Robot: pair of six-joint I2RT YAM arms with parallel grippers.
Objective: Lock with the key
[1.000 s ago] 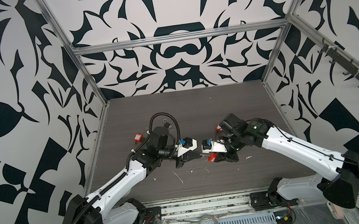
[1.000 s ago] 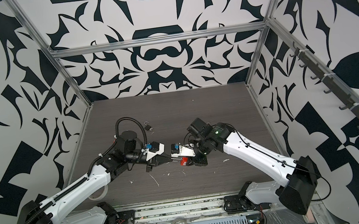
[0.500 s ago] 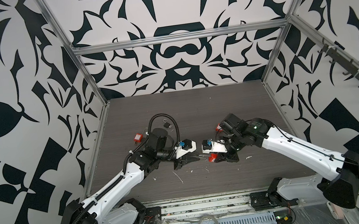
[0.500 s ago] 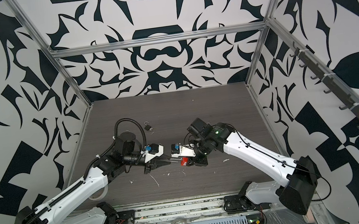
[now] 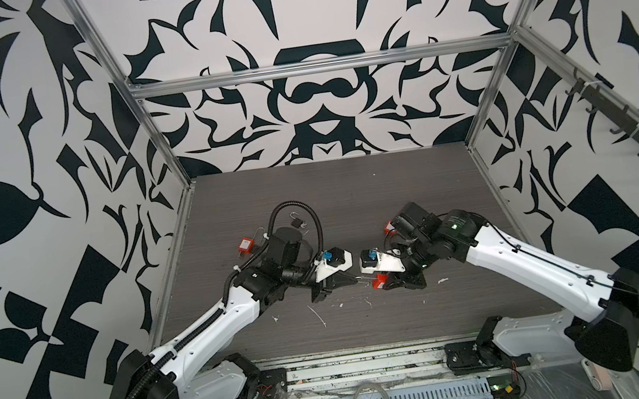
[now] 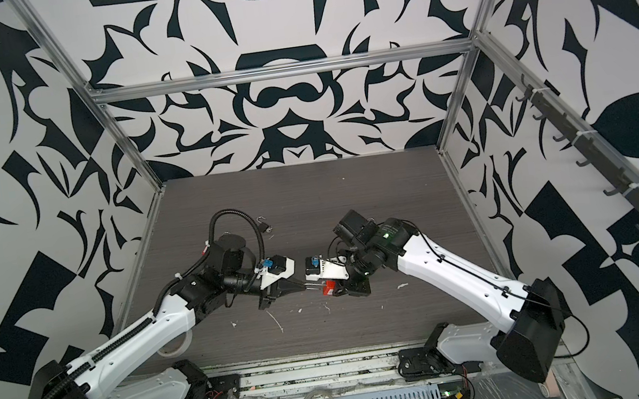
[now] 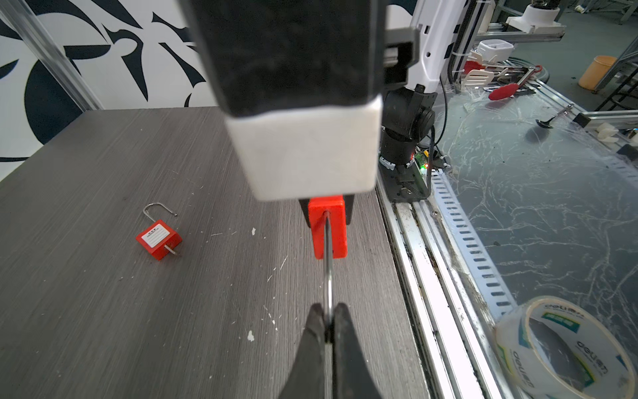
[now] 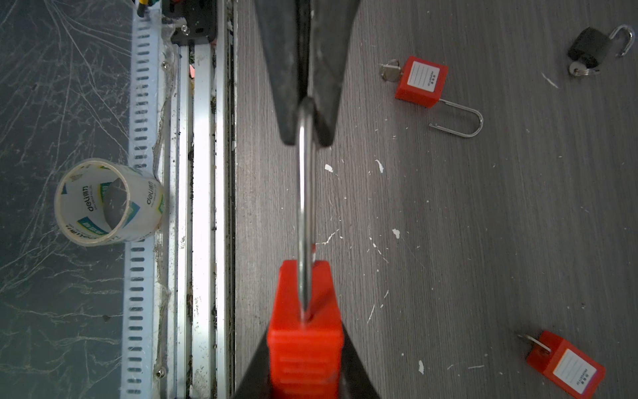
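The left gripper (image 7: 328,316) is pinching the steel shackle (image 7: 328,276) at its curved end, its dark fingers (image 7: 312,331) closed tight on the wire at the lower centre of the left wrist view. The shackle is running straight up from there into the red padlock (image 7: 328,231), which is hanging just under the white block of the other arm.

The right gripper (image 8: 305,345) is clamping that red padlock (image 8: 303,311) by its body at the bottom centre of the right wrist view, jaws narrow against its two sides. In both top views the two grippers are meeting tip to tip at mid-frame, above the front part of the dark wood-grain table (image 5: 351,196), with the padlock (image 5: 379,283) between them. No key is showing in this lock from any view.

Further out, a second red padlock (image 8: 421,81) is lying at the upper right of the right wrist view, shackle open and a key (image 8: 390,72) in its base. A black padlock (image 8: 587,48) is lying in the top right corner, also open. A third red padlock (image 8: 566,366) is lying at the lower right. A tape roll (image 8: 107,203) is sitting off the table at the left.
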